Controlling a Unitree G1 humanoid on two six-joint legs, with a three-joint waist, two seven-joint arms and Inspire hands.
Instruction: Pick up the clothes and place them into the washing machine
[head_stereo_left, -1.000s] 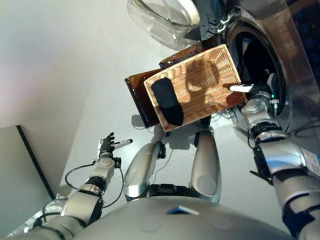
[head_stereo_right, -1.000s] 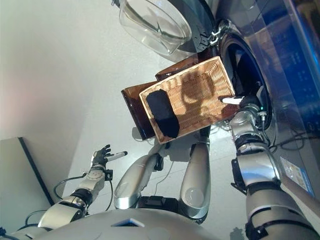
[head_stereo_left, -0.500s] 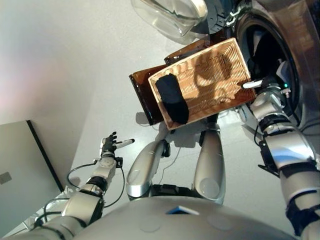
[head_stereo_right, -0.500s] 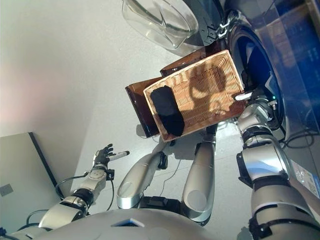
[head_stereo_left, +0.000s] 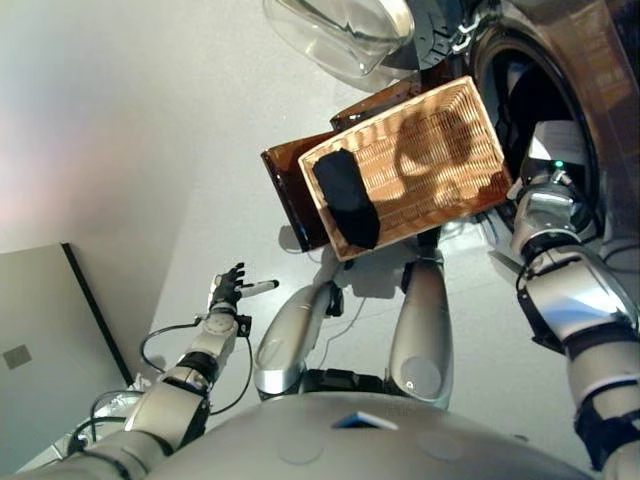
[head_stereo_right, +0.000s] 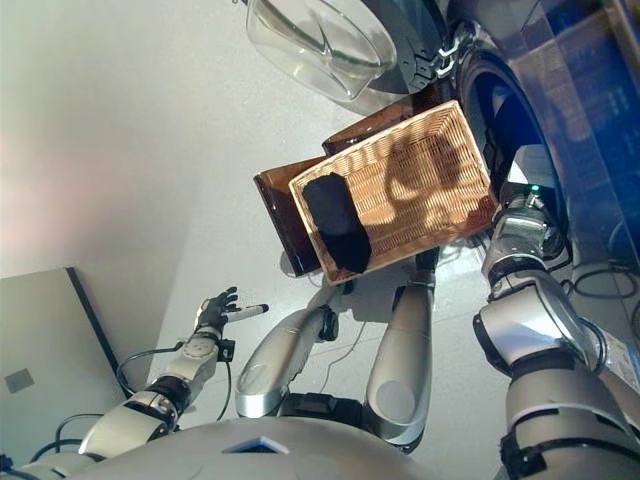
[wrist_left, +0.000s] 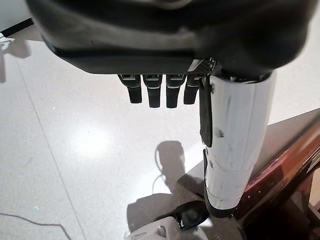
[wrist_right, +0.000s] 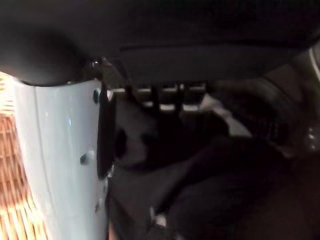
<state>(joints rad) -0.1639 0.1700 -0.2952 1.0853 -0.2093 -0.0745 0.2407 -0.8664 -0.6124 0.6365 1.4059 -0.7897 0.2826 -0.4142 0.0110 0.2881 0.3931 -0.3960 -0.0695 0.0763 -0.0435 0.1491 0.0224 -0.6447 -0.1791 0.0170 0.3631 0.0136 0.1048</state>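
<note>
Wicker basket (head_stereo_left: 420, 150) sits on a dark brown stand (head_stereo_left: 290, 190) in front of the washing machine (head_stereo_right: 560, 90), whose round glass door (head_stereo_left: 335, 30) hangs open. One dark garment (head_stereo_left: 347, 200) lies in the basket at the end farthest from the drum; rest of the basket bare. Right hand (wrist_right: 60, 150) is reached into the drum opening – dark clothing (wrist_right: 215, 200) shows just past it, fingers only partly seen, cannot tell if they are spread or curled. Left hand (head_stereo_left: 232, 291) hangs low over the pale floor (wrist_left: 75, 145), well apart from the basket – fingers relaxed, holding nothing.
</note>
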